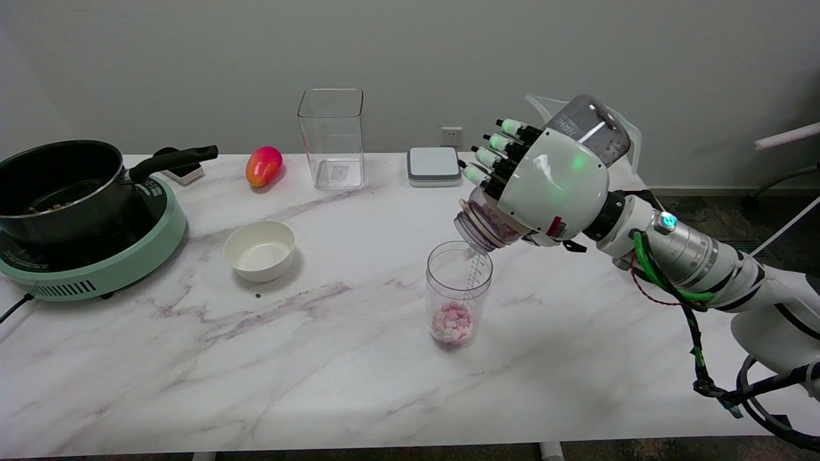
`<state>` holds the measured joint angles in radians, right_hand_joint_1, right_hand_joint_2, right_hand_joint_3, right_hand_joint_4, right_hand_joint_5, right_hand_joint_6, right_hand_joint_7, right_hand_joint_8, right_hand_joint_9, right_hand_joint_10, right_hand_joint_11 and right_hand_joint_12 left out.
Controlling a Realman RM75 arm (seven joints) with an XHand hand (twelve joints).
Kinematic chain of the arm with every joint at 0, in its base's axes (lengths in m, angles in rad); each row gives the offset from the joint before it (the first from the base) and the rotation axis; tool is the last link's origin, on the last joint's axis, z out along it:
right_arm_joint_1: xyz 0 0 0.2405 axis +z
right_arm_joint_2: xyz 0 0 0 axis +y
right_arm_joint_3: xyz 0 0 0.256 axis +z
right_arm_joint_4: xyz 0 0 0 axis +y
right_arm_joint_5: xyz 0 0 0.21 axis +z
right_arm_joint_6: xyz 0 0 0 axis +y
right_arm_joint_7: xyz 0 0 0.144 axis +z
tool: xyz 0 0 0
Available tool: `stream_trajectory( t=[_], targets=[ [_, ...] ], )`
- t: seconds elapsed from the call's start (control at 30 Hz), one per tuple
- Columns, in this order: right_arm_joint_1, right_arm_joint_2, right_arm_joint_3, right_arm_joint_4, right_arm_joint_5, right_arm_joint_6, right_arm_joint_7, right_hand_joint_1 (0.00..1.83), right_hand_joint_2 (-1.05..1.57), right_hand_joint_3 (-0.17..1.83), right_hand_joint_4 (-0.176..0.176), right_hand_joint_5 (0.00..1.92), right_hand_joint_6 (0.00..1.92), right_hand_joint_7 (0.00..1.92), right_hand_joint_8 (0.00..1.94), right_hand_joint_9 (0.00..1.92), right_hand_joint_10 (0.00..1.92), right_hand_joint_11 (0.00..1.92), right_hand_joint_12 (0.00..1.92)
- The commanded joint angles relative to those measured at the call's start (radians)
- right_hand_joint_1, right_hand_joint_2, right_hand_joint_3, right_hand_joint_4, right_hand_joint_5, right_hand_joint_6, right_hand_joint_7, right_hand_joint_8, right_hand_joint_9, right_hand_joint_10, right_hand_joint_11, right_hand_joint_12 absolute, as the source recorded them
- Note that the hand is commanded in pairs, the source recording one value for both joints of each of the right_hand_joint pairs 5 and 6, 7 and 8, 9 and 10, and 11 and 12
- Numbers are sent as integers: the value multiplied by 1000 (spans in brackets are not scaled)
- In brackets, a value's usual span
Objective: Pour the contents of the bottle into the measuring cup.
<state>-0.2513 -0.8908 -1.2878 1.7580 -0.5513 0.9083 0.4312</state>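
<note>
We have one view only, from above the table's (pixel 192 384) near side; it faces the wall (pixel 410 51).

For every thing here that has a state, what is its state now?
right hand: grips the bottle
bottle: tilted, mouth down over the measuring cup
measuring cup: upright, pink and white pieces at its bottom
white bowl: upright
clear container: upright, no lid
pot: on the green cooker
</note>
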Motion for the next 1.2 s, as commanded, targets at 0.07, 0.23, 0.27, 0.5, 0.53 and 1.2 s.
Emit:
stream_trajectory(
  t=[0.07, 0.23, 0.27, 0.5, 0.53, 1.2],
  targets=[
    [-1, -1, 2, -5, -3, -3, -23, 1191, 1571, 254, 0, 1920, 1920, 1846, 1846, 1580, 1580, 1377, 1377],
    [3, -1, -5, -13, 8, -5, -22, 1189, 1571, 254, 0, 1920, 1920, 1845, 1845, 1579, 1579, 1375, 1375],
    [3, -1, -4, -13, 8, -5, -22, 1188, 1571, 255, 0, 1920, 1920, 1845, 1845, 1578, 1578, 1375, 1375],
    [3, -1, 3, -18, -9, -5, -33, 1185, 1568, 258, 0, 1920, 1920, 1843, 1843, 1577, 1577, 1373, 1373],
    [3, -1, 3, -18, -13, -5, -33, 1185, 1567, 258, 0, 1920, 1920, 1843, 1843, 1577, 1577, 1373, 1373],
    [17, -18, -62, -83, 266, -30, -6, 1204, 1541, 263, 0, 1920, 1920, 1830, 1830, 1567, 1567, 1368, 1368]
  ],
)
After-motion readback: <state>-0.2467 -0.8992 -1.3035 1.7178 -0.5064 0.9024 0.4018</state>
